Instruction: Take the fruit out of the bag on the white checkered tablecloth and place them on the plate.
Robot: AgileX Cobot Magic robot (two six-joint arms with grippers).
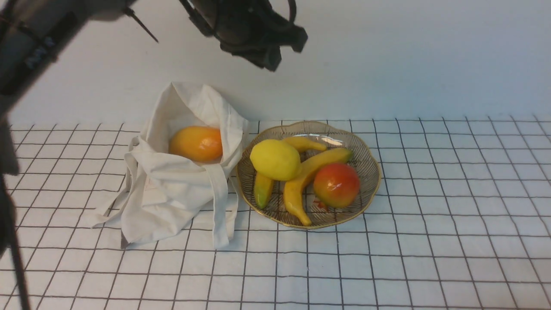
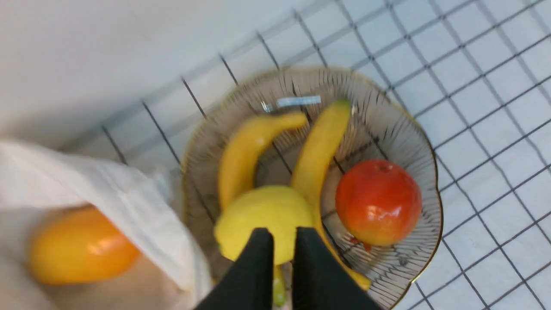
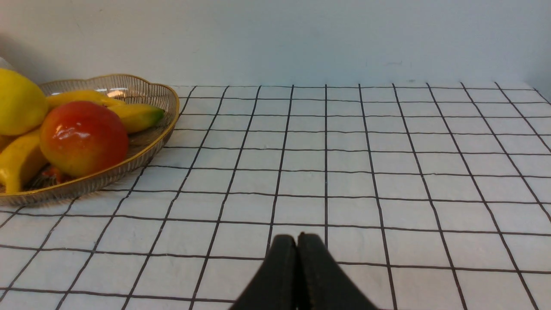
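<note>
Mango (image 1: 196, 144) in cloth bag (image 1: 172, 189), left of plate (image 1: 372, 185); lemon (image 1: 275, 159) on plate, over bananas (image 1: 318, 163); left hand (image 2: 284, 237) above, jaws a narrow gap apart, holding nothing; right hand (image 3: 297, 245) closed, empty.

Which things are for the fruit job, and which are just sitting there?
For the job:
- orange-yellow fruit, in the bag
- yellow lemon-shaped fruit, on the plate
- cloth bag
- plate
- checkered tablecloth

Just there:
- two bananas
- red-orange fruit
</note>
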